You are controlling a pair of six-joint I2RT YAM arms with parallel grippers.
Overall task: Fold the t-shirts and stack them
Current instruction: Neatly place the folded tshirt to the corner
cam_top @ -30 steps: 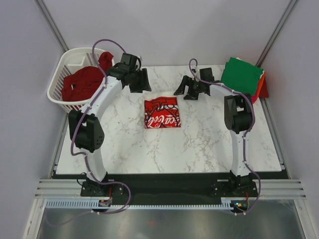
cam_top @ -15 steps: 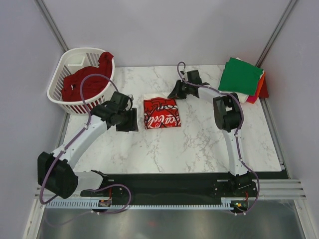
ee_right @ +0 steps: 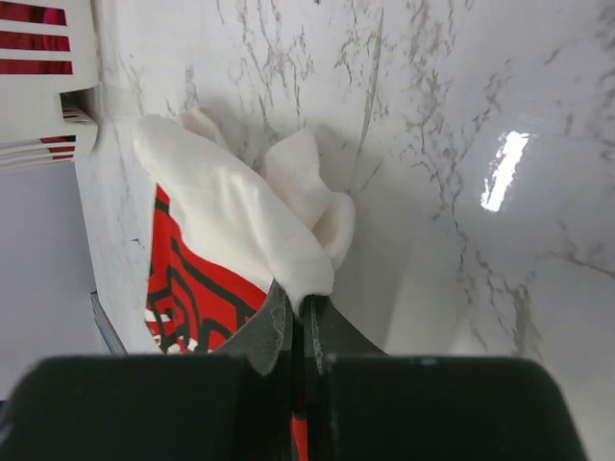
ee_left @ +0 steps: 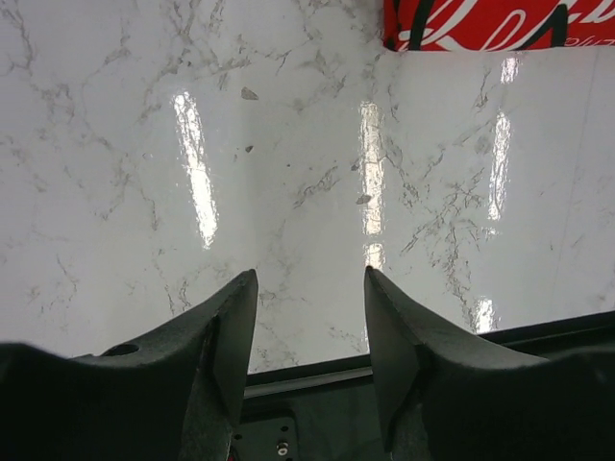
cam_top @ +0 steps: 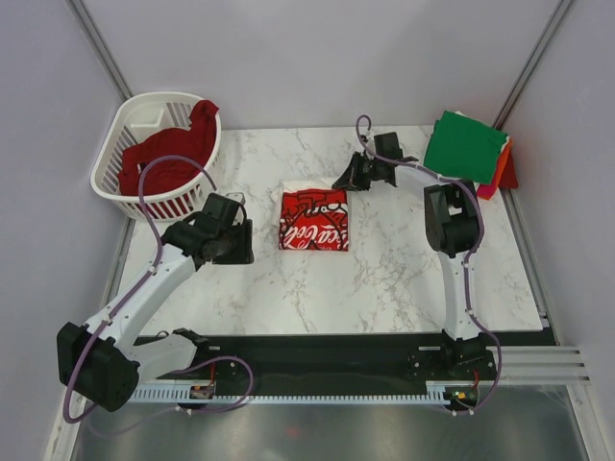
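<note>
The folded white t-shirt with red Coca-Cola print (cam_top: 314,220) lies in the middle of the marble table. My right gripper (cam_top: 346,181) sits at its far right corner. In the right wrist view this gripper (ee_right: 300,293) is shut on a pinched-up fold of the shirt's white cloth (ee_right: 240,211). Left of the shirt and clear of it, my left gripper (cam_top: 240,242) hangs over bare marble. Its fingers (ee_left: 240,317) stand open with nothing between them, and the shirt's edge (ee_left: 495,24) shows at the top right of that view. A green t-shirt (cam_top: 466,144) tops a stack at the far right.
A white slatted basket (cam_top: 135,115) at the far left corner holds a dark red t-shirt (cam_top: 168,158). Orange and red cloth (cam_top: 502,170) peeks out under the green one. The basket's wall (ee_right: 48,106) shows in the right wrist view. The table's near edge runs just below the left fingers.
The right gripper has gone from open to shut, pinching the Coca-Cola shirt's far right corner. The left arm swung back from the basket side to the near left of the shirt.
</note>
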